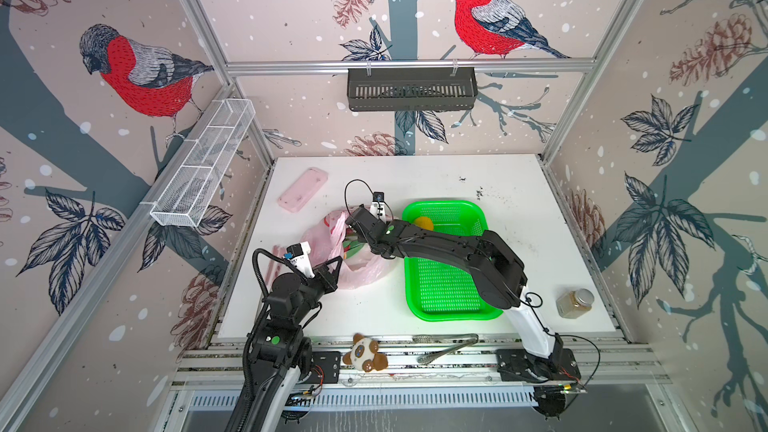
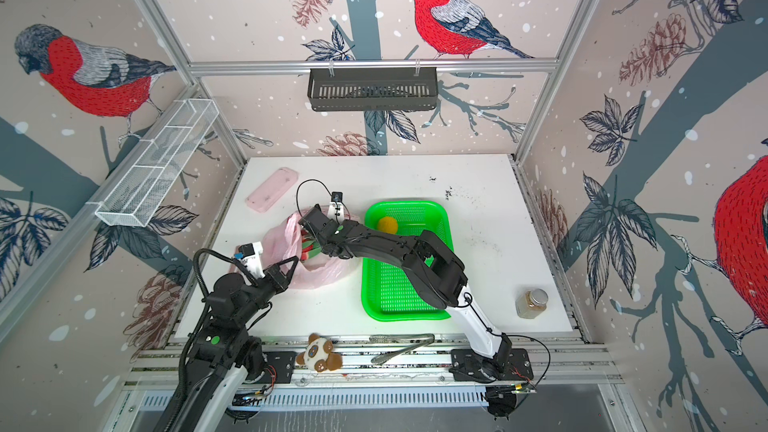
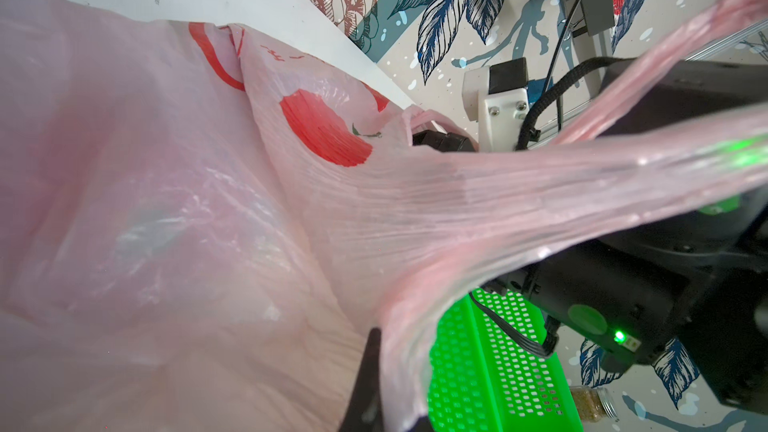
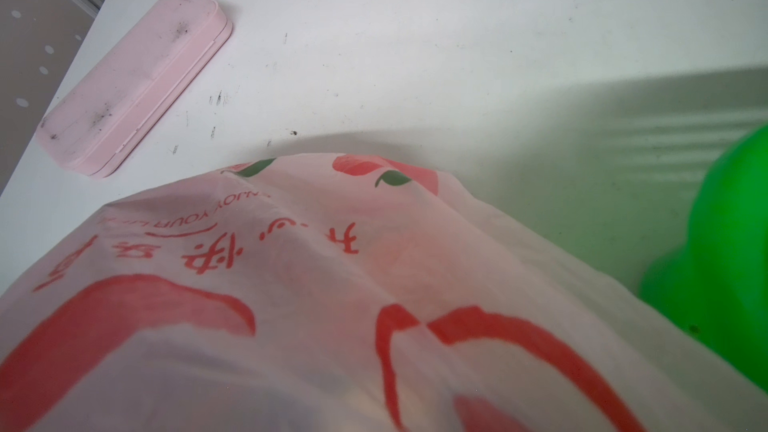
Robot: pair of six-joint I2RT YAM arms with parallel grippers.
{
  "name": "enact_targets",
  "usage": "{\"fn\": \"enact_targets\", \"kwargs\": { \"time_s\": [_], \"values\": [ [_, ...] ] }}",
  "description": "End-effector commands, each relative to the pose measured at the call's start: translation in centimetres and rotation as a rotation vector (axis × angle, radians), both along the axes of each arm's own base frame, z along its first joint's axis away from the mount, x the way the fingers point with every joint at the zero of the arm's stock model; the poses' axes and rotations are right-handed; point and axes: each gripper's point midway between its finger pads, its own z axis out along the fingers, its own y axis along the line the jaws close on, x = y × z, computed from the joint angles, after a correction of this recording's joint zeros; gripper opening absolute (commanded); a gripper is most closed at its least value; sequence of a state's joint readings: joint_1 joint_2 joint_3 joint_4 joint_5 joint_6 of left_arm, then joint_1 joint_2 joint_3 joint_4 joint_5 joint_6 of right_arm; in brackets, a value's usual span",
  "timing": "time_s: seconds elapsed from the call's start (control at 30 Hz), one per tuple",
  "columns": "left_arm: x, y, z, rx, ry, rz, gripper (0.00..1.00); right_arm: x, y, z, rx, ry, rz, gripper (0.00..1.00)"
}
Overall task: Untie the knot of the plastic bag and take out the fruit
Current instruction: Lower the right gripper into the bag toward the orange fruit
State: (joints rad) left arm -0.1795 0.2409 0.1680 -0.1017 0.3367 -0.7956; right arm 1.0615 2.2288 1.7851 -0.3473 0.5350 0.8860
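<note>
The pale-pink plastic bag (image 1: 357, 272) (image 2: 320, 276) lies left of centre with its mouth pulled open. My left gripper (image 1: 334, 265) (image 2: 291, 268) is shut on the bag's near edge, and the left wrist view shows the film (image 3: 457, 218) stretched taut from a black finger (image 3: 365, 380). My right gripper (image 1: 351, 238) reaches into the bag mouth, its fingers hidden by film (image 4: 374, 284). Red and green dragon fruit (image 1: 351, 248) (image 2: 309, 248) shows inside the bag. A yellow-orange ball (image 1: 424, 223) (image 2: 387, 224) sits in the green basket. The knot is out of view.
The green basket (image 1: 453, 317) (image 2: 407, 317) stands right of the bag, under my right arm. A pink case (image 1: 302, 189) (image 4: 133, 81) lies at the far left. A jar (image 1: 575, 303) stands near the right. A plush toy (image 1: 365, 353) and tongs (image 1: 446, 347) lie on the front rail.
</note>
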Motion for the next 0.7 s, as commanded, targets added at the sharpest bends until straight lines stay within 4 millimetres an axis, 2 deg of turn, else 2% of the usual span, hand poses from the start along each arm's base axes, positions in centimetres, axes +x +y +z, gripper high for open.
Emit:
{"fn": "enact_targets", "kwargs": {
  "time_s": [0.0, 0.4, 0.67],
  "values": [
    [0.2, -0.3, 1.9, -0.012, -0.067, -0.018, 0.00, 0.4, -0.9, 0.2, -0.016, -0.012, -0.037, 0.45],
    [0.4, -0.5, 1.5, -0.004, -0.061, -0.026, 0.00, 1.3, -1.4, -0.8, -0.019, 0.000, -0.061, 0.57],
    [0.5, -0.5, 0.7, -0.002, -0.048, -0.028, 0.00, 1.7, -0.9, -1.2, -0.008, 0.011, -0.056, 0.63]
  ]
}}
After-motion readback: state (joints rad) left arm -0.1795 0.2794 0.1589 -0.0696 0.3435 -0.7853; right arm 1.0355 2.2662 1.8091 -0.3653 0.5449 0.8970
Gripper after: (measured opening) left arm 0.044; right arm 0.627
